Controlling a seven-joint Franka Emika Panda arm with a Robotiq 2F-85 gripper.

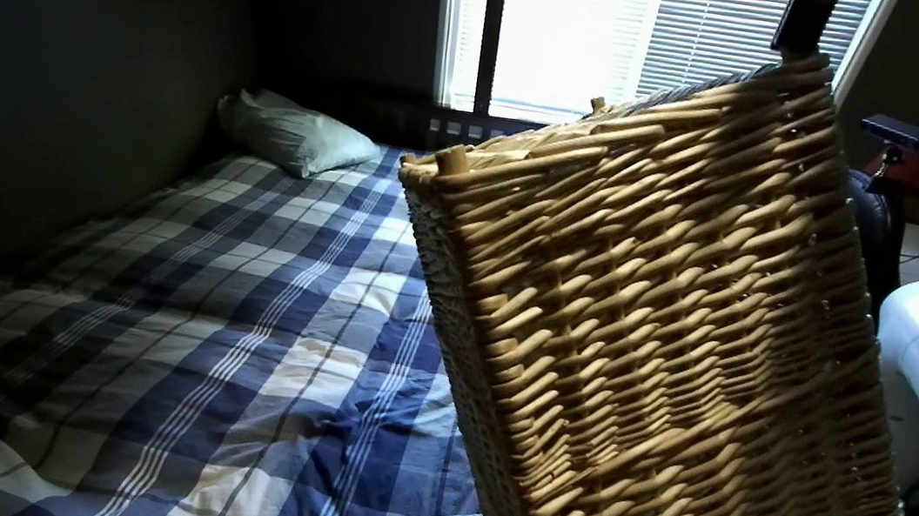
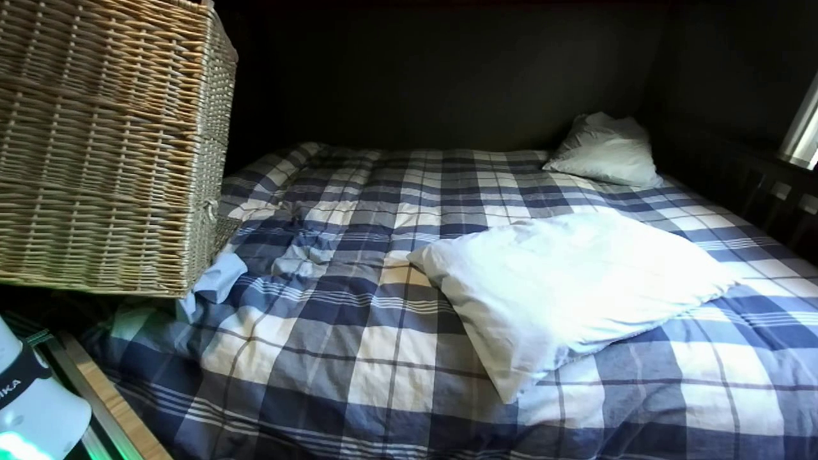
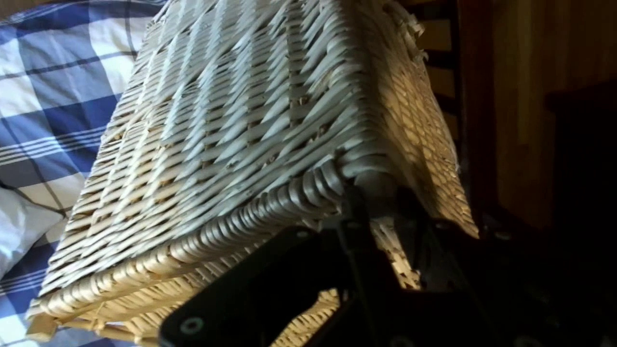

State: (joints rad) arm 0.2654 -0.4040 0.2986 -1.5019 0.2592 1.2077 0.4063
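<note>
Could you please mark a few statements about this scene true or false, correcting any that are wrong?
1. The gripper is closed on a corner of the wicker basket. True.
2. In an exterior view, the near pillow lies on the bedspread, apart from the basket. True.
3. The bedspread is plain red. False: it is plaid in blue, grey and white.
4. No second pillow shows. False: a far pillow lies there too.
5. A window shows behind the basket. True.
</note>
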